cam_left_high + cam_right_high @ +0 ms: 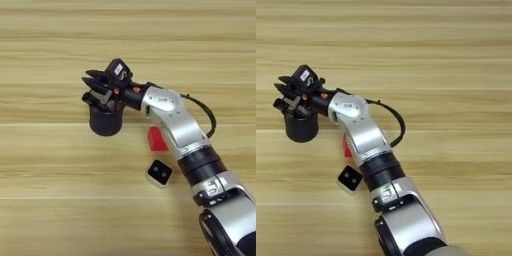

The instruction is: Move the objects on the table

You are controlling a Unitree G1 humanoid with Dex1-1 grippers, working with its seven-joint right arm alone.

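A: Well, reached in from lower right, over the bench (50,40), with the hand (95,86) right above the cup (105,122).
B: Fingers?
A: Black, pointing left, over the cup's mouth. Apart or together, could not tell; too tangled with dark parts there.
B: And the cup?
A: Stood upright, left of middle, dark mesh. Seemed to have something dark at its rim under the hand, perhaps a marker or pen, but could not make it out.
B: Cube?
A: Red cube (157,140) lay on the bench just right of the cup, below the forearm (175,120), partly hidden by it.
B: Anything else?
A: A small white block with a black face and two dots (160,173), nearer, just below the cube, beside the arm's black cuff.
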